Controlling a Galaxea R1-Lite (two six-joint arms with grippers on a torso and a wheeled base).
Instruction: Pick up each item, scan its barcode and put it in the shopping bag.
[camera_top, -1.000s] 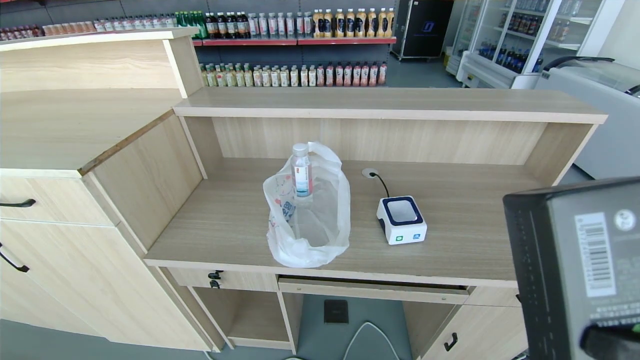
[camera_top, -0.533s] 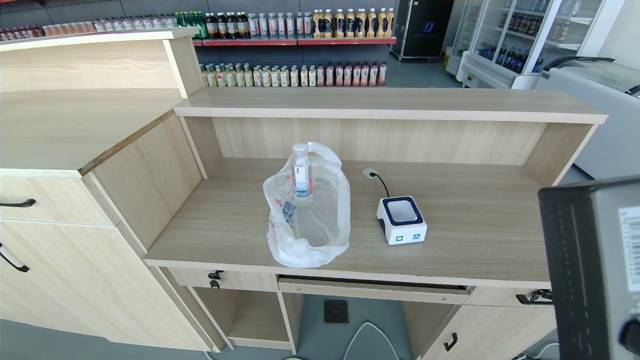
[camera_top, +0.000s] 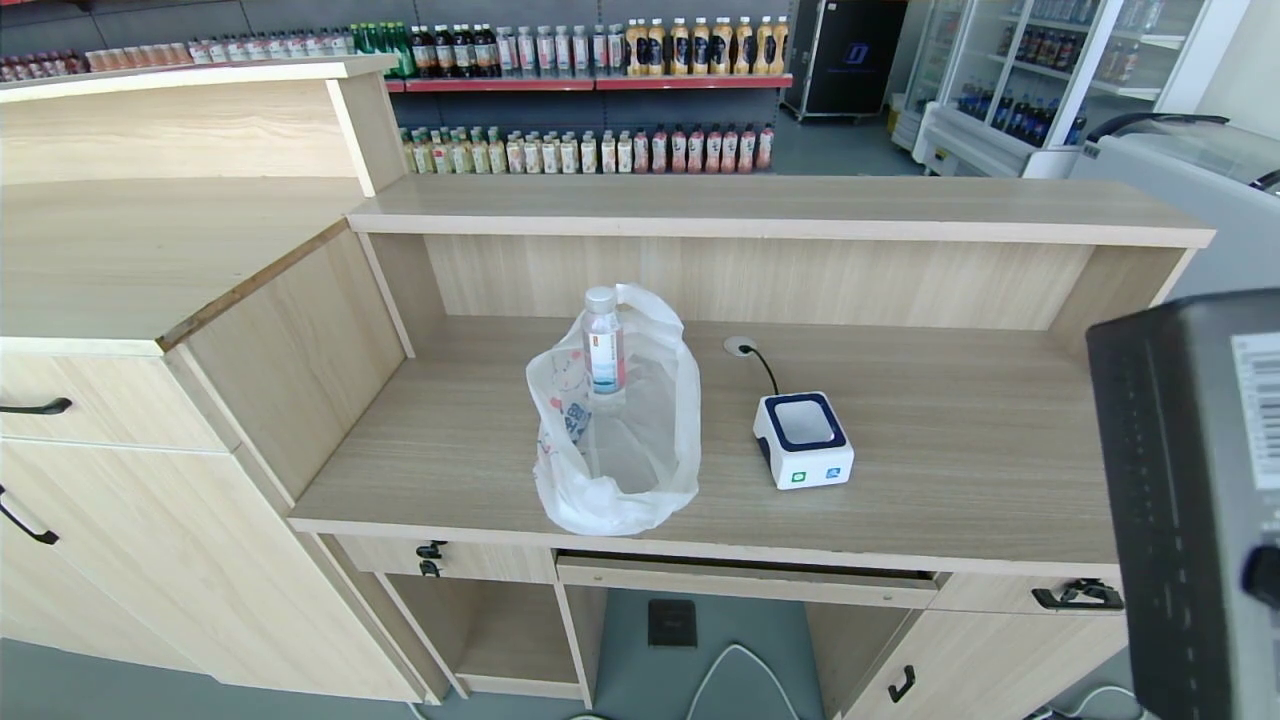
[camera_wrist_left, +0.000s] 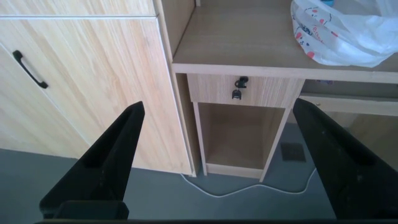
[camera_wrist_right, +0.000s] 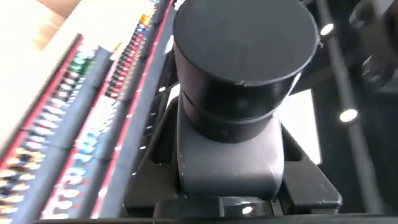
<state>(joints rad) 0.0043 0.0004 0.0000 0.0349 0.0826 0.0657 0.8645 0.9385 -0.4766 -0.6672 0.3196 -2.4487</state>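
Note:
A dark grey box (camera_top: 1190, 500) with a white barcode label (camera_top: 1258, 400) hangs high at the far right, close to the head camera and off the counter's right end. My right gripper (camera_wrist_right: 231, 198) is shut on it; the right wrist view shows the box's body (camera_wrist_right: 230, 143) and its round black cap (camera_wrist_right: 245, 56). A clear shopping bag (camera_top: 615, 450) stands open on the counter, with a water bottle (camera_top: 603, 345) upright at its far side. The white scanner (camera_top: 803, 440) sits just right of the bag. My left gripper (camera_wrist_left: 217, 168) hangs open, low by the cabinet front, below the bag (camera_wrist_left: 342, 31).
The wooden counter (camera_top: 930, 470) has a raised ledge (camera_top: 780, 205) behind and a tall side cabinet (camera_top: 290, 360) on the left. A cable runs from the scanner to a hole (camera_top: 740, 346). Below is a keyed drawer (camera_wrist_left: 237, 88). Drink shelves and fridges stand behind.
The dark box in my right gripper has shifted right and risen; most of its barcode label now lies past the picture's right edge. Bag, bottle and scanner have not moved.

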